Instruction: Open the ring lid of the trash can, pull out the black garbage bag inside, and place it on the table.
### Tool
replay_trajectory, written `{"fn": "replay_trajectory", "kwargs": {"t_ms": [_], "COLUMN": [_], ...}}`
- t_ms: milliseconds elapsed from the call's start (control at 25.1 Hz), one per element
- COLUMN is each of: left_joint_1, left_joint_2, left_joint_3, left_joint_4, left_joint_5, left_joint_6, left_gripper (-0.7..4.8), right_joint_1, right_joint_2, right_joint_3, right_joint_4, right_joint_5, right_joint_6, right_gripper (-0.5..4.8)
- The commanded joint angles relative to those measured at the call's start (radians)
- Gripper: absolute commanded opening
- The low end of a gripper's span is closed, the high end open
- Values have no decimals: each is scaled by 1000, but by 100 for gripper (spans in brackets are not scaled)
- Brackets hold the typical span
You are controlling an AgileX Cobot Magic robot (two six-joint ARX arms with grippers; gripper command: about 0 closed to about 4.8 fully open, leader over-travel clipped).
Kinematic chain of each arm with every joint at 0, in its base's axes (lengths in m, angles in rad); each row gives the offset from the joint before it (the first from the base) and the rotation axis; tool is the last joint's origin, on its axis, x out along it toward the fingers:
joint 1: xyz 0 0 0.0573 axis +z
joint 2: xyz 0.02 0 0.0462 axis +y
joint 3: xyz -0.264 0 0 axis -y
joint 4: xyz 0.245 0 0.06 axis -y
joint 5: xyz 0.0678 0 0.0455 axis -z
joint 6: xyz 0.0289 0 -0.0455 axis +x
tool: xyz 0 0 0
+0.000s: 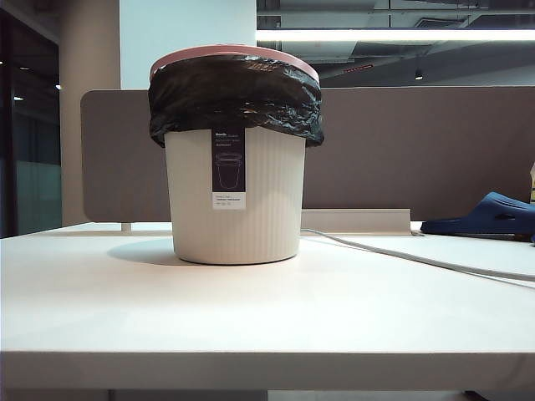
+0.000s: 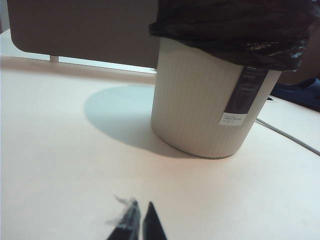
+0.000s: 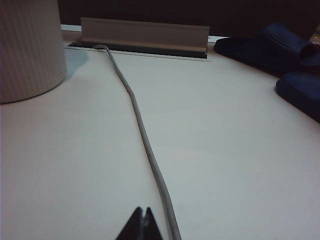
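Standing upright near the middle of the table (image 1: 251, 309), the can (image 1: 236, 200) has its bag (image 1: 236, 96) folded out over the rim like a skirt, and the pink lid (image 1: 251, 52) sits on top, apparently pinning that fold so the bag cannot slip inside. Nothing of the task looks begun: lid on, bag seated.

Both grippers hang low over the tabletop, well short of the can. The left gripper (image 2: 140, 220) has its jaws closed with nothing held, a scrap of clear film clinging to 1 finger. The right gripper (image 3: 143, 225) is pinched fully closed and empty, just beside a grey cable (image 3: 145, 145).

The bag is glossy, crinkled black; the can is cream, ribbed, tapering downward, with a dark label (image 1: 228, 169).
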Motion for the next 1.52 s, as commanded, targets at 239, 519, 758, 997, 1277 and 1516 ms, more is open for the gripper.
{"fn": "replay_trajectory", "kwargs": {"t_ms": [239,519,758,997,1277,1516], "left_joint_1": [0,0,0,0,0,0], "left_joint_2": [1,1,1,1,1,1], "left_joint_3": [2,2,2,4,8,85], "left_joint_4": [8,-27,60,224,291,285], "left_joint_5": [5,34,209,214,300,378], "left_joint_6": [-5,9,-68,-310,-542,-563], "left_gripper": [20,16,17,17,20,20], "right_joint_1": [2,2,2,3,3,3], "right_joint_2": [0,0,0,0,0,2], "right_joint_3": [-2,-2,-2,2,72,181], "right_joint_4": [20,48,177,319,325,325], "right_joint_5": [-3,-127,-259,-370,-431,-433], "right_joint_6": [2,206,519,671,732,768], "right_gripper": [-1,-1,-1,-2,-2,-2]}}
